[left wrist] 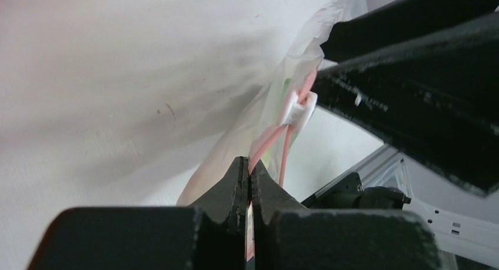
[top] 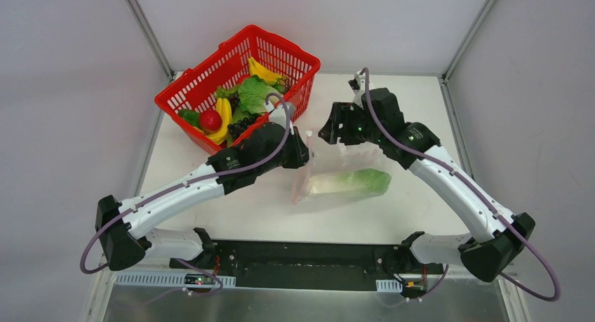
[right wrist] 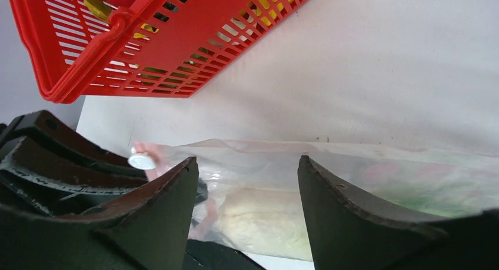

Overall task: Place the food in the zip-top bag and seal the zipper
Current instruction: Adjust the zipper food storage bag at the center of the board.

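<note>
Left wrist view shows the left claw clamped shut on the pink-red zipper, with the white slider sitting a little further up the strip, against a dark finger of the other arm. The right claw is spread wide and holds nothing; it hangs just above the zip-top bag, which the left claw holds up by the zipper with the long cabbage inside it. The rest of the food sits in the red basket, close to the left claw. Sealing looks like the step in hand. To do it well, the left claw should hold the strip taut as an anchor while the right one closes squarely on the slider and draws it straight along the mouth edge. A slack or twisted strip would likely jam the slider.
</note>
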`<action>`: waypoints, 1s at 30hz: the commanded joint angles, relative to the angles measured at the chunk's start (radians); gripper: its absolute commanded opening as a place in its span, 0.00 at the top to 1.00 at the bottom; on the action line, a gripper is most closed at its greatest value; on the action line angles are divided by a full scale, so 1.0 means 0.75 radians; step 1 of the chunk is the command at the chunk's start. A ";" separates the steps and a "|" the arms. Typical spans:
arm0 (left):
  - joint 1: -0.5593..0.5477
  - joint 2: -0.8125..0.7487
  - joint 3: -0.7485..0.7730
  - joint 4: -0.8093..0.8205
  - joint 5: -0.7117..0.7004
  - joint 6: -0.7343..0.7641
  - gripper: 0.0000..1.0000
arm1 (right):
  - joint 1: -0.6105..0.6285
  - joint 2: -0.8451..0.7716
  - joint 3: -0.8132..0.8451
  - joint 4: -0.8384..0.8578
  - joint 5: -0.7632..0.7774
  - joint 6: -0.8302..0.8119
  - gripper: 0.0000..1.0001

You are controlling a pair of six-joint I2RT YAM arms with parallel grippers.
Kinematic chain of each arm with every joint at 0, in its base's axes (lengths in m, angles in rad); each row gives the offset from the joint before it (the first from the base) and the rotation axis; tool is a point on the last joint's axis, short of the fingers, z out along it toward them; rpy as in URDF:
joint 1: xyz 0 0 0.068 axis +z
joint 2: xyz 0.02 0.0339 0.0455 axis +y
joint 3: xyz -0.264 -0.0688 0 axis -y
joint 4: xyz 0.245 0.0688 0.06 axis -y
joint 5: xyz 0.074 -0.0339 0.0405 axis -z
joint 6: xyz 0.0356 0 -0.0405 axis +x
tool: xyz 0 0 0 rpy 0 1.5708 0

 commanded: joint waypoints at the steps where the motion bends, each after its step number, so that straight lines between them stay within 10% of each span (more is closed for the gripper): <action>1: 0.008 -0.122 -0.047 0.031 -0.179 -0.207 1.00 | -0.030 0.035 0.140 -0.045 -0.159 -0.079 0.34; 8: 0.032 -0.095 0.059 -0.101 -0.208 -0.163 1.00 | 0.091 -0.176 -0.047 -0.036 -0.231 0.105 0.33; 18: 0.032 -0.105 0.116 -0.147 -0.183 -0.129 1.00 | 0.769 -0.273 -0.312 0.091 0.955 0.487 0.31; 30: 0.031 -0.192 0.020 -0.127 -0.118 -0.230 1.00 | 1.098 0.014 -0.280 0.396 1.511 0.491 0.31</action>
